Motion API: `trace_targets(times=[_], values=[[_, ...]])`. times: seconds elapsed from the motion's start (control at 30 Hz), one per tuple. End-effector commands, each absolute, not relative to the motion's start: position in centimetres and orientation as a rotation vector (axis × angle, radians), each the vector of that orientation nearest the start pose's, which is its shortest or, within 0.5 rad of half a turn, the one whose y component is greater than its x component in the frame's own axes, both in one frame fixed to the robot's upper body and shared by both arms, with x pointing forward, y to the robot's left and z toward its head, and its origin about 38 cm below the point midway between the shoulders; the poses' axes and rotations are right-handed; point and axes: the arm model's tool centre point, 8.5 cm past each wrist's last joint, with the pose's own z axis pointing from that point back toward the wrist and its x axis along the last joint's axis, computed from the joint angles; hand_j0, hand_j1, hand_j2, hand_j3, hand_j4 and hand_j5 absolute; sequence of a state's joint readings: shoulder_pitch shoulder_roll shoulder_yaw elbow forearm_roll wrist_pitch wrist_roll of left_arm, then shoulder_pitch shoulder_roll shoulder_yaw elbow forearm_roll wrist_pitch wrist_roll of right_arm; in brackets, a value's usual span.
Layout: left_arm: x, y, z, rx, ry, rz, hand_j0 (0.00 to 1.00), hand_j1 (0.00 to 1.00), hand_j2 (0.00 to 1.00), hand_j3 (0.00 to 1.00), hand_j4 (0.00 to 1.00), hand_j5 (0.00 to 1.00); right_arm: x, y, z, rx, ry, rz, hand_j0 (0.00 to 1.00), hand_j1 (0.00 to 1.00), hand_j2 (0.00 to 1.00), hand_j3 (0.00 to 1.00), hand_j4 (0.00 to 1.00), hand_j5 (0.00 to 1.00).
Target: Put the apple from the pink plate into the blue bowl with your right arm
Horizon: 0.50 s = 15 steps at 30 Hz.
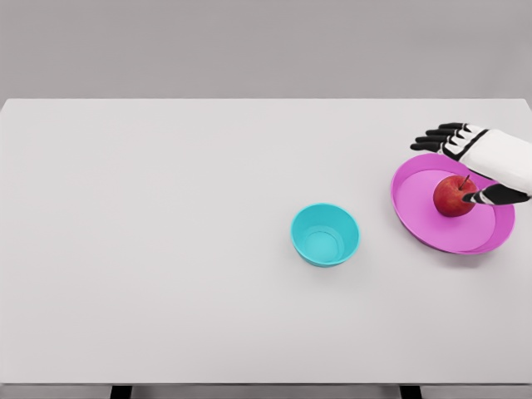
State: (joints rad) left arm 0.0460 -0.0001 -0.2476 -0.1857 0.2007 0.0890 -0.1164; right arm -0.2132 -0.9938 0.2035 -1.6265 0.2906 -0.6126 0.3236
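In the head view, a white table (166,249) filled most of the picture under a plain grey wall. The pink plate (416,208) lay near the table's right edge, and the red apple (451,196) sat on it, a little right of the plate's middle, with its short stem pointing up. The right hand (478,162) came in from the picture's right edge, white at the back with black fingers (432,139). Those fingers were stretched out flat and slightly apart, reaching leftward over the plate's far rim, and they gripped nothing. The black thumb (492,196) pointed left lower down, and its tip lay against the apple's right side, or just beside it; the view could not settle whether it truly touched. So the hand stood spread around the fruit's far and right sides, not clamped on it. The blue bowl (325,234) stood upright on the table to the left of the plate and slightly nearer the camera, apart from it, with a bare strip of tabletop between them. Its inside showed only its own turquoise floor. Two dark table legs showed at the bottom edge.
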Motion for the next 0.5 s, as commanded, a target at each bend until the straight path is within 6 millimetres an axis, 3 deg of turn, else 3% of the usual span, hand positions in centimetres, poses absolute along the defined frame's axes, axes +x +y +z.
trace_targets(times=[0.0, 0.13, 0.23, 0.33, 0.47], values=[[2.3, 24.7, -26.4, -0.069, -0.041, -0.051, 1.00, 1.00, 1.00, 1.00, 1.00, 1.00, 36.9, -37.9, 24.1, -0.526, -1.605, 1.811, 1.00, 1.00, 1.00, 1.00, 1.00, 1.00], [2.3, 24.6, -26.4, -0.070, -0.041, -0.053, 1.00, 1.00, 1.00, 1.00, 1.00, 1.00, 37.0, -38.6, 24.5, -0.544, -1.605, 1.791, 1.00, 1.00, 1.00, 1.00, 1.00, 1.00], [2.3, 24.6, -26.4, -0.070, -0.041, -0.053, 1.00, 1.00, 1.00, 1.00, 1.00, 1.00, 37.5, -41.9, 24.3, -0.605, -1.549, 1.711, 1.00, 1.00, 1.00, 1.00, 1.00, 1.00], [2.3, 24.7, -26.4, -0.069, -0.041, -0.051, 1.00, 1.00, 1.00, 1.00, 1.00, 1.00, 37.7, -43.2, 23.7, -0.609, -1.501, 1.691, 1.00, 1.00, 1.00, 1.00, 1.00, 1.00], [2.3, 24.7, -26.4, -0.069, -0.041, -0.051, 1.00, 1.00, 1.00, 1.00, 1.00, 1.00, 37.3, -44.2, 22.0, -0.503, -1.274, 1.810, 1.00, 1.00, 1.00, 1.00, 1.00, 1.00]])
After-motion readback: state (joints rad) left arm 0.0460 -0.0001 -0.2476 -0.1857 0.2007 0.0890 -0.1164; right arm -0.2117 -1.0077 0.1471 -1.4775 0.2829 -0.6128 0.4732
